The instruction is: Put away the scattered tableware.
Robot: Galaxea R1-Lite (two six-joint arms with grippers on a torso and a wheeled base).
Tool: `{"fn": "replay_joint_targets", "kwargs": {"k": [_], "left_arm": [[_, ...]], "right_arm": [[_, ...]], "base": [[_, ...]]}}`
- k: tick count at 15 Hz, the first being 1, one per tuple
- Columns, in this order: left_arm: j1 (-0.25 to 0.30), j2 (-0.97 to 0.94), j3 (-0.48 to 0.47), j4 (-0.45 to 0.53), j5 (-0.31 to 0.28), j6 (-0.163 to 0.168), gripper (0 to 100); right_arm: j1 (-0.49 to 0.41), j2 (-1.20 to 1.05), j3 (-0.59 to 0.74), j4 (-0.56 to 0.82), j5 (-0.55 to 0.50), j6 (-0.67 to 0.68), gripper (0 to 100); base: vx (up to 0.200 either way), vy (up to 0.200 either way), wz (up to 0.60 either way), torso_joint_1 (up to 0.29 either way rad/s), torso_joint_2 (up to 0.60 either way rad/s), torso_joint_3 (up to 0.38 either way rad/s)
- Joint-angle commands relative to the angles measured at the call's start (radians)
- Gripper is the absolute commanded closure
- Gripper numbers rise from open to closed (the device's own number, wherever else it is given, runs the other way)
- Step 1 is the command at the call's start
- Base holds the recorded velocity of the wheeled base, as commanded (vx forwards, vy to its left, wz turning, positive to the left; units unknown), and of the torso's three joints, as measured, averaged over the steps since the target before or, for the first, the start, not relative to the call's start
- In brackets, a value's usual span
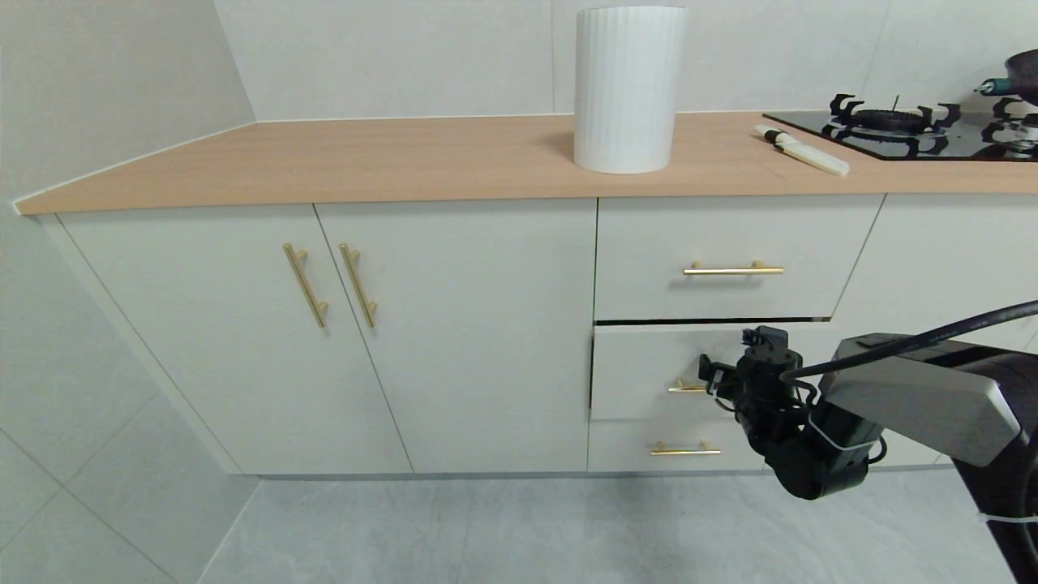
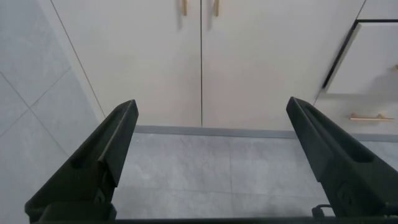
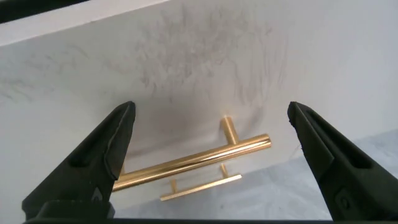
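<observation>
Right hand (image 1: 712,380) open just before the gold handle (image 3: 193,158) of the slightly ajar middle drawer (image 1: 641,357), left hand (image 2: 211,107) open above the floor (image 2: 186,171), white knife (image 1: 801,149) lying on the bench (image 1: 405,162) beside the stove (image 1: 900,134)

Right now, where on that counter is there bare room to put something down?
The widest free patch is the wooden counter between the left wall corner and the white ribbed canister. A narrower bare strip lies between the canister and the white knife. The right end is crowded: knife beside the gas hob.
</observation>
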Motion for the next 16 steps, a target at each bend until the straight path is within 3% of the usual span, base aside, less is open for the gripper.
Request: {"fn": "replay_joint_targets", "kwargs": {"k": [1,12,16], "left_arm": [[0.000,0.000,0.000,0.000,0.000,0.000,0],[0.000,0.000,0.000,0.000,0.000,0.000,0],[0.000,0.000,0.000,0.000,0.000,0.000,0]], "right_arm": [[-0.007,0.029,-0.042,-0.003,-0.021,0.002,0],[-0.056,0.053,-0.119,-0.003,-0.090,0.002,0],[-0.047,-0.097,0.076,-0.003,-0.086,0.001,0]], "base": [[0.000,0.000,0.00,0.000,0.00,0.000],[0.000,0.000,0.00,0.000,0.00,0.000],[0.000,0.000,0.00,0.000,0.00,0.000]]}}
